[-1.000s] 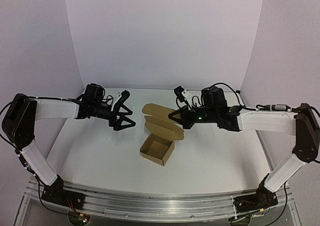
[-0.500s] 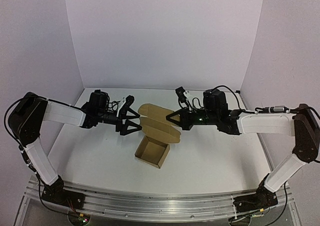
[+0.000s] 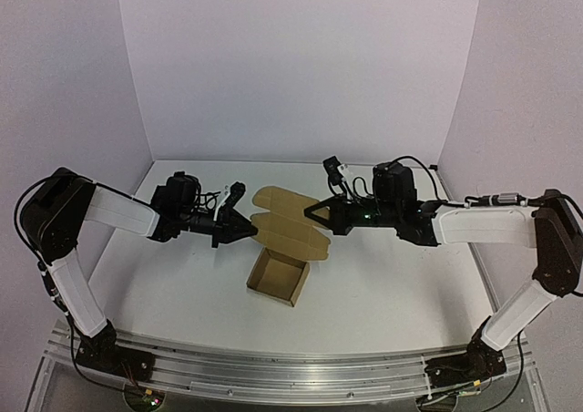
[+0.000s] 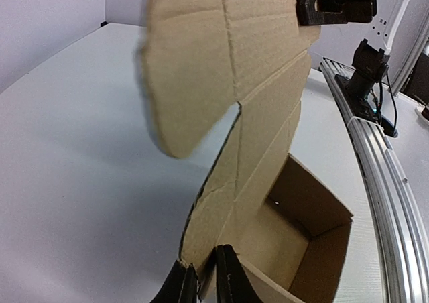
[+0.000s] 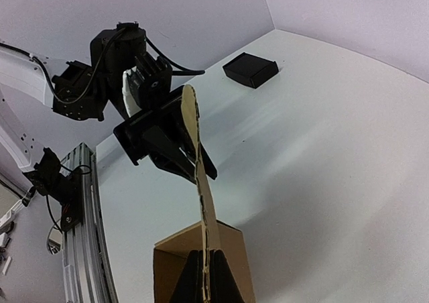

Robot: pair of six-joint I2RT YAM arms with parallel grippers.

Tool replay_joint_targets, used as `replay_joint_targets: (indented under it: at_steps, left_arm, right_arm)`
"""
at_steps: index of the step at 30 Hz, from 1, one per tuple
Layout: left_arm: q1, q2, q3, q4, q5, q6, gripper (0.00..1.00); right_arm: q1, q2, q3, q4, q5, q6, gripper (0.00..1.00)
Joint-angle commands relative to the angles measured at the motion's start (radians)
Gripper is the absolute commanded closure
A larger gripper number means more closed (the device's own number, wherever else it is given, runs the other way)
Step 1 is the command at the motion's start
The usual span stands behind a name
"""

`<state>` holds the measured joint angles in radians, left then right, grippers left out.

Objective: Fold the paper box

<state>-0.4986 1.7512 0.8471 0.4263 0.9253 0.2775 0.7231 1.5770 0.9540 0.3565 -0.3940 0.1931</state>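
The paper box is brown cardboard. Its open tray rests on the table and its lid panel stands up behind it. My left gripper is shut on the lid's left edge, and the left wrist view shows its fingers pinching the cardboard just above the tray. My right gripper is shut on the lid's right edge. In the right wrist view the lid runs edge-on up from its fingertips, with the left gripper on the far side.
A small black block lies on the white table toward the back wall. An aluminium rail runs along the near edge, and purple walls close the sides and back.
My left gripper moved right from open air to the lid's left edge and closed on it. The box shifted slightly left, and the right gripper kept its hold.
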Motion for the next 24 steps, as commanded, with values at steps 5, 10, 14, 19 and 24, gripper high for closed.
replay_joint_targets:
  at_steps: [5, 10, 14, 19, 24]
  left_arm:
    - [-0.063, -0.054, -0.048, 0.086, -0.102, -0.004, 1.00]
    - [-0.094, -0.075, -0.077, 0.096, -0.176, -0.022, 1.00]
    - [-0.131, -0.090, -0.100, 0.090, -0.213, -0.005, 1.00]
    - [-0.152, -0.092, -0.069, 0.046, -0.235, -0.075, 0.94]
    - [-0.153, -0.092, -0.103, 0.024, -0.249, -0.107, 0.88]
  right_arm:
    - [0.001, 0.068, 0.033, 0.094, 0.132, 0.102, 1.00]
    - [0.029, 0.085, 0.038, 0.108, 0.269, 0.173, 1.00]
    - [0.057, 0.104, 0.061, 0.112, 0.318, 0.198, 1.00]
    - [0.086, 0.133, 0.106, 0.110, 0.360, 0.205, 1.00]
    - [0.097, 0.141, 0.113, 0.106, 0.349, 0.187, 1.00]
